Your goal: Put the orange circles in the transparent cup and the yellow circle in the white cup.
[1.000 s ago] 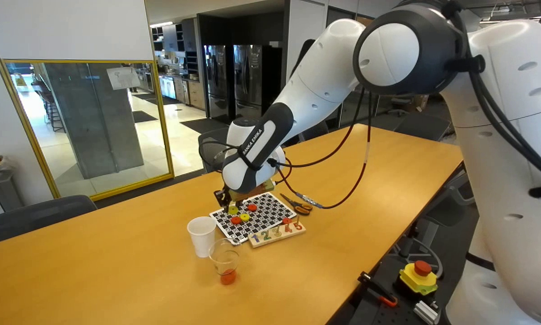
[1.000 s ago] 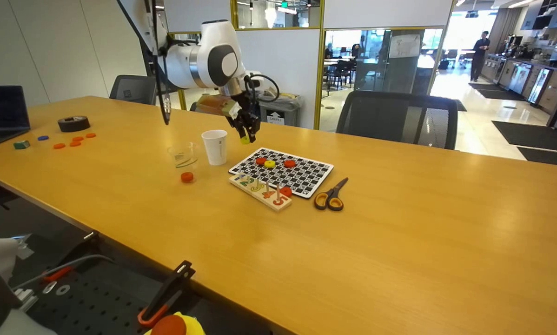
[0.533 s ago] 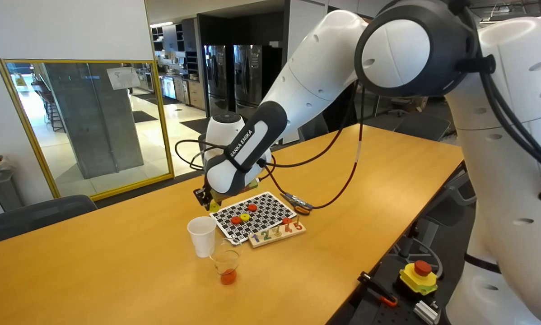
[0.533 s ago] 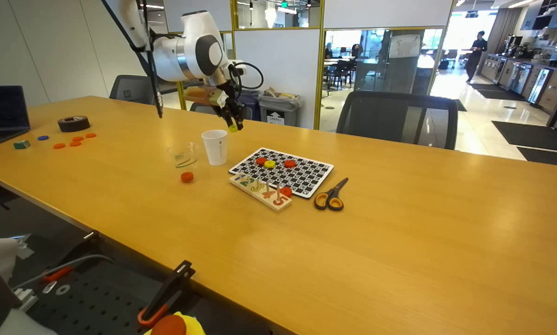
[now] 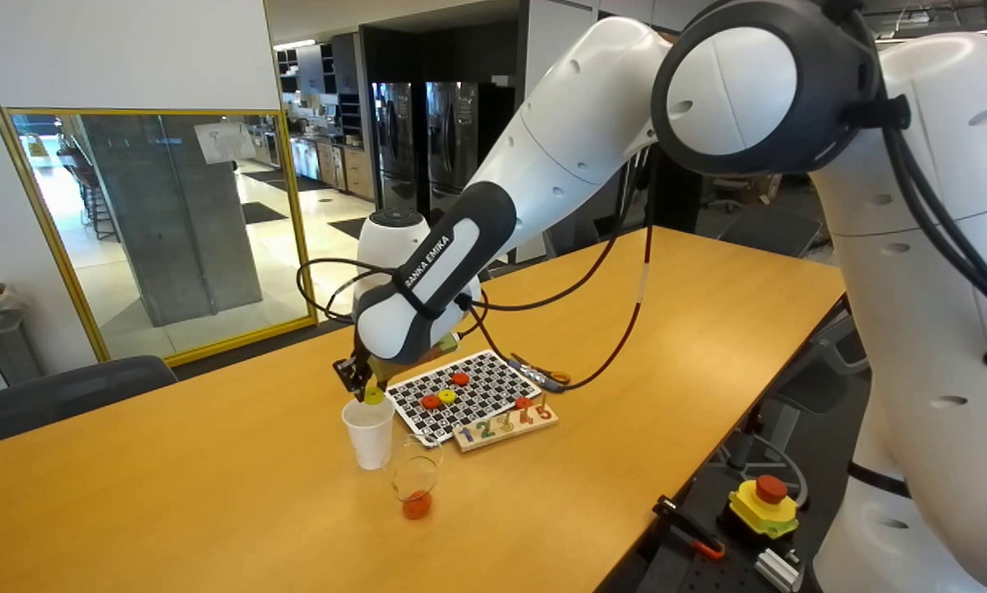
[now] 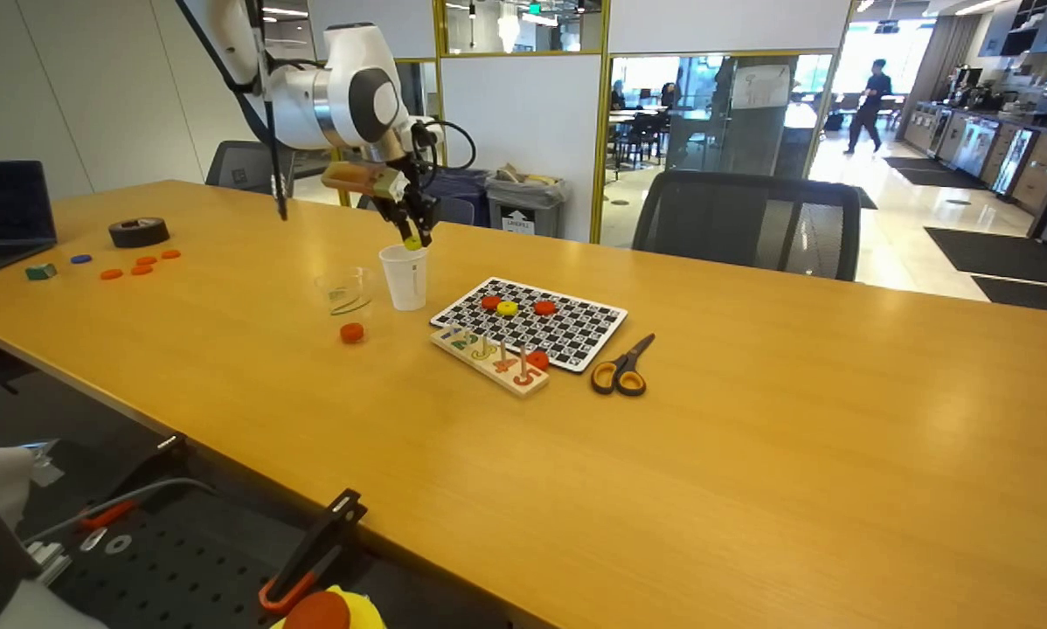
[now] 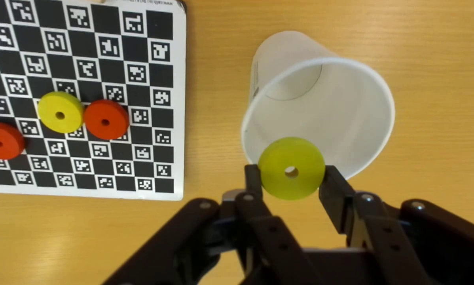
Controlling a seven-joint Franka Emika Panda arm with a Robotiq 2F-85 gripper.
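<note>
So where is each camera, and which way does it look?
An exterior view: higher than the table, near the robot, looking across toward the fridges; the white arm fills the right side.
An exterior view: also high, near the robot, facing the far chairs; the arm enters top left, a robot piece bottom left.
Wrist view: on the robot's wrist, looking down at the white cup past the end effector, its fingers at the bottom.
All three share that cup and the held yellow circle.
</note>
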